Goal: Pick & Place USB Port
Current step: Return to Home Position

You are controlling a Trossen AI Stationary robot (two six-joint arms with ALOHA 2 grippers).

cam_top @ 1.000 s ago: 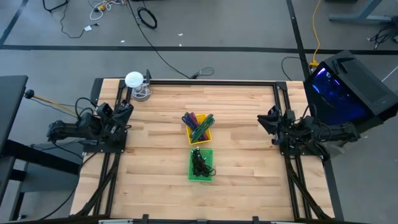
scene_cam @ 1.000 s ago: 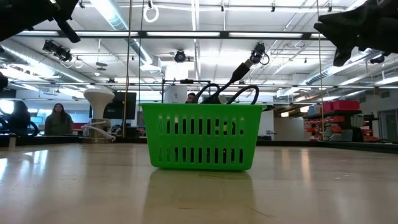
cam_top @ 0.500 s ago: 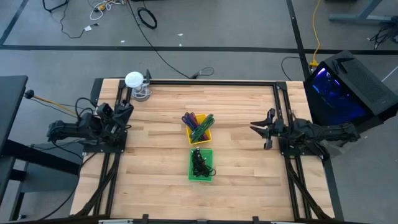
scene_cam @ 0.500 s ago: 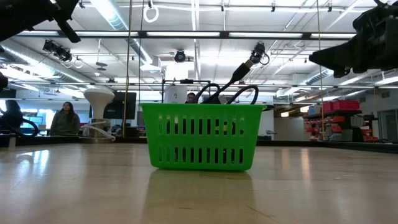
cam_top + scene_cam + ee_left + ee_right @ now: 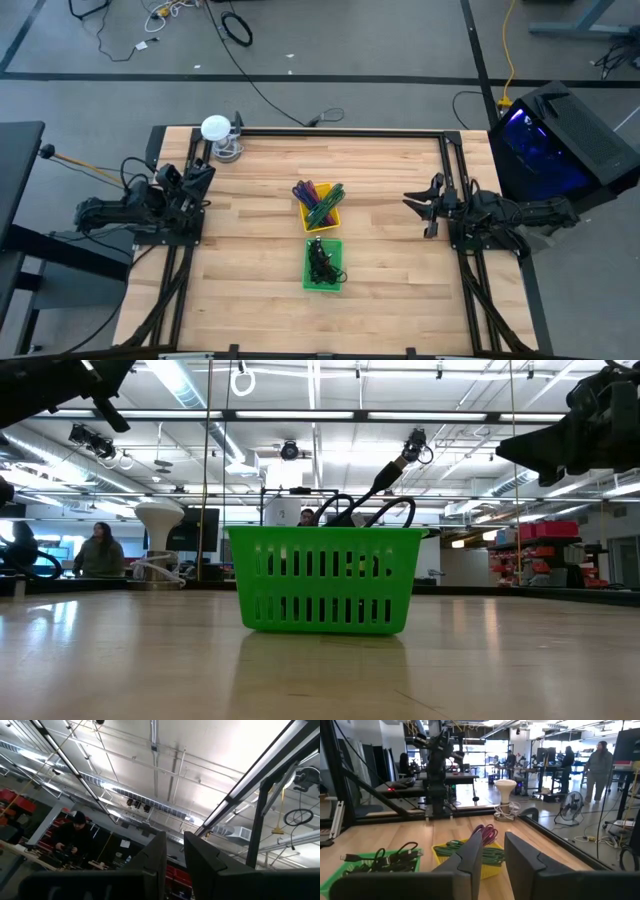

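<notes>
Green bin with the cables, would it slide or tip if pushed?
Probably slides: the green bin sits flat on the smooth table. Likely light, given slotted plastic walls. The black cables loop above its rim and may flop.

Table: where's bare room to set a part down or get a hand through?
Free wood on the table: from the left claw across to the yellow bin and green bin, from those to the right claw, and the near strip in front of the green bin. Crowded: centre, the two bins close together; white lamp in the far-left corner.
</notes>
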